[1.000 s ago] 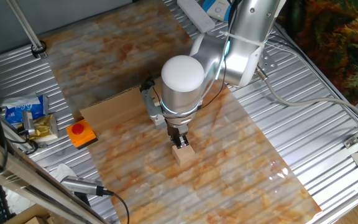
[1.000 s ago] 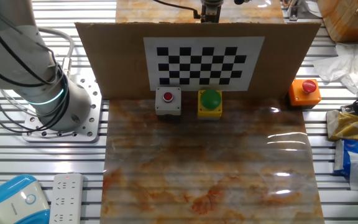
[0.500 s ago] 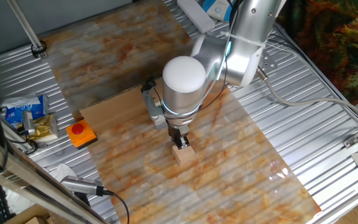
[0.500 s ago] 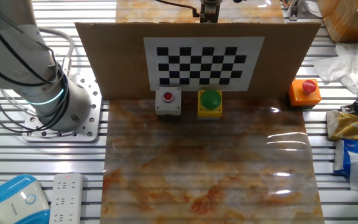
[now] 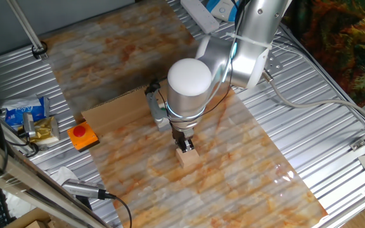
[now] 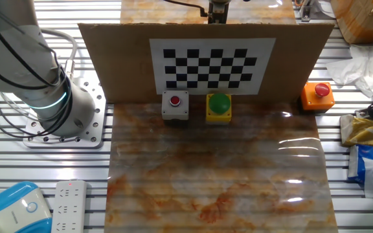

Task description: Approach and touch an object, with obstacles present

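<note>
The light-tan wooden cube [image 5: 187, 158] sits on the marbled mat in front of my arm. My gripper [image 5: 184, 146] points straight down with its dark fingers close together, and the tips rest on the cube's far top edge. An upright brown cardboard board [image 5: 116, 107] stands just left of the arm. In the other fixed view the board [image 6: 109, 65] carries a checkerboard and hides the cube and the fingertips. In front of it stand a grey box with a red button [image 6: 175, 107] and a yellow box with a green button [image 6: 219, 107].
A flat orange box with a red button [image 5: 82, 136] lies left of the board; it also shows in the other fixed view [image 6: 317, 95]. Packets [image 5: 27, 117] lie at the left edge. A power strip [image 6: 68, 204] and the arm's base [image 6: 50, 97] are on the slatted metal table.
The arm's wrist has edged very slightly to the right. The gripper stays at the cube, and nothing else has moved.
</note>
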